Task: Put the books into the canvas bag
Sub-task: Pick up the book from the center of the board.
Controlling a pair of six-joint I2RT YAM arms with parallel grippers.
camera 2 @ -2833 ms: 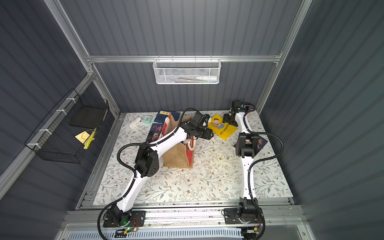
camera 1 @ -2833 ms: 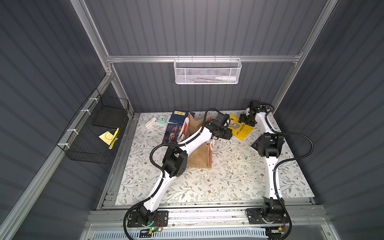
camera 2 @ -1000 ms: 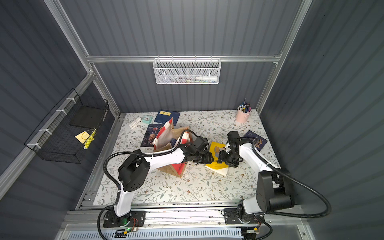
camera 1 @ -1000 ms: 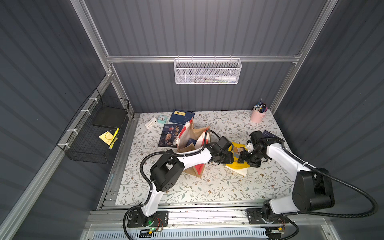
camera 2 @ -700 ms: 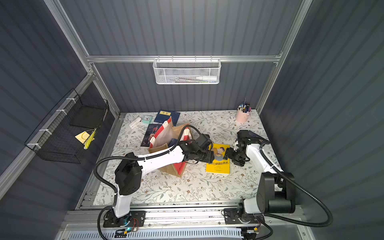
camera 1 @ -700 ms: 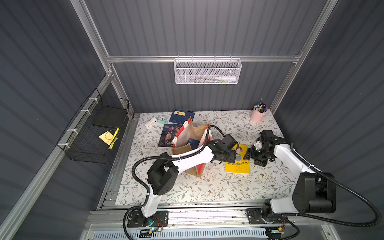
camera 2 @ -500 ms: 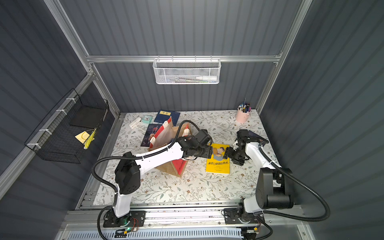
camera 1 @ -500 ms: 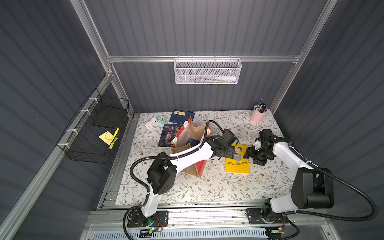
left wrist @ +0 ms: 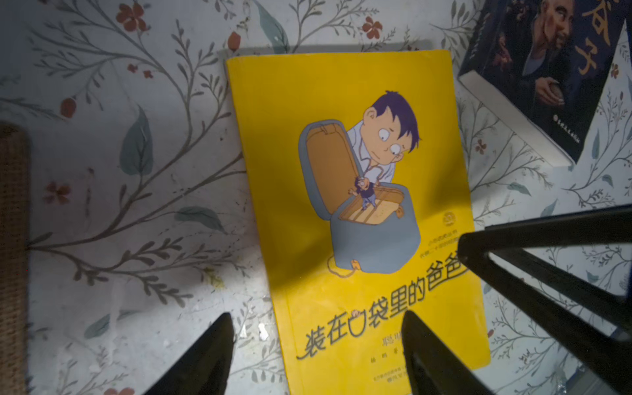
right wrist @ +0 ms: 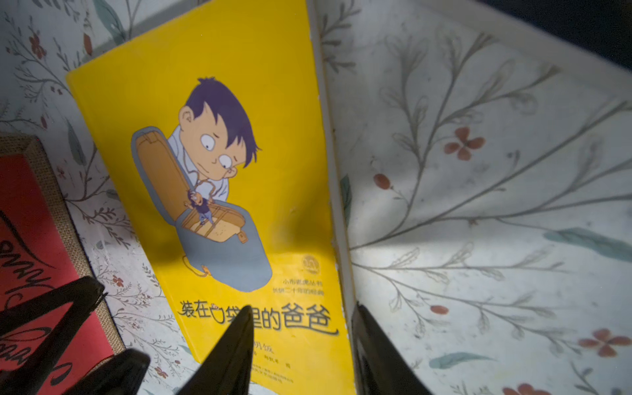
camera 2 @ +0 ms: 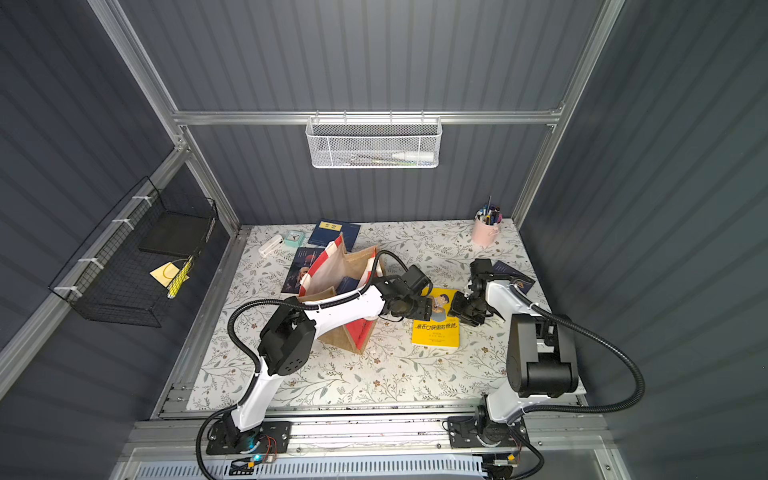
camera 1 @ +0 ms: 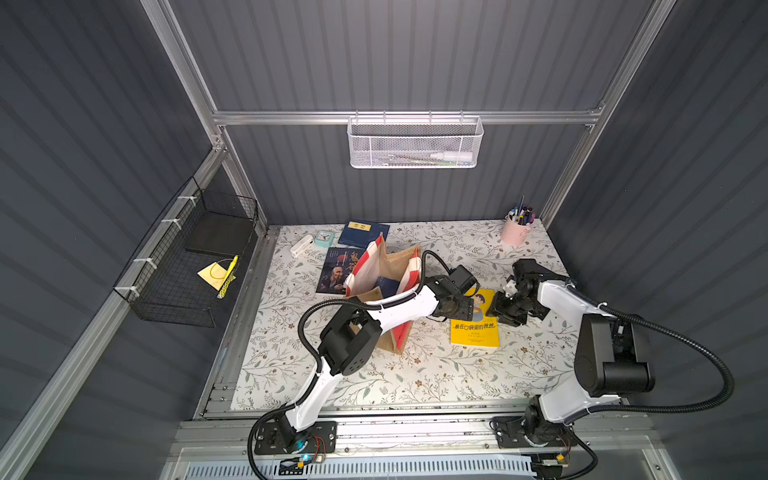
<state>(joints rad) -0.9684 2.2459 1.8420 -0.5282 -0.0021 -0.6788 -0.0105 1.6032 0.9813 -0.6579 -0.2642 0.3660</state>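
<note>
A bright yellow book (camera 1: 473,326) (camera 2: 436,328) lies flat on the floral table, right of the canvas bag (camera 1: 395,259) (camera 2: 353,262). The bag leans with its mouth open and shows a navy book (camera 1: 388,284) inside. My left gripper (left wrist: 318,342) (camera 1: 461,309) hovers open, its fingers astride the yellow book's (left wrist: 342,171) spine edge. My right gripper (right wrist: 301,338) (camera 1: 505,307) is open too, one finger over the cover (right wrist: 222,136), the other past the page edge. More books lie flat: a portrait one (camera 1: 334,272), a navy one (camera 1: 363,232), another portrait one (left wrist: 547,68) (camera 2: 509,274).
A mint clock (camera 1: 325,237) and a small white object (camera 1: 302,245) sit at the back left. A pink pen cup (camera 1: 515,232) stands in the back right corner. A black wire basket (camera 1: 195,266) hangs on the left wall, a white mesh basket (camera 1: 415,143) on the back wall.
A second ago both grippers held the yellow book tilted off the table. It now lies flat; both have let go, the left jaws have widened and the right arm has drawn back.
</note>
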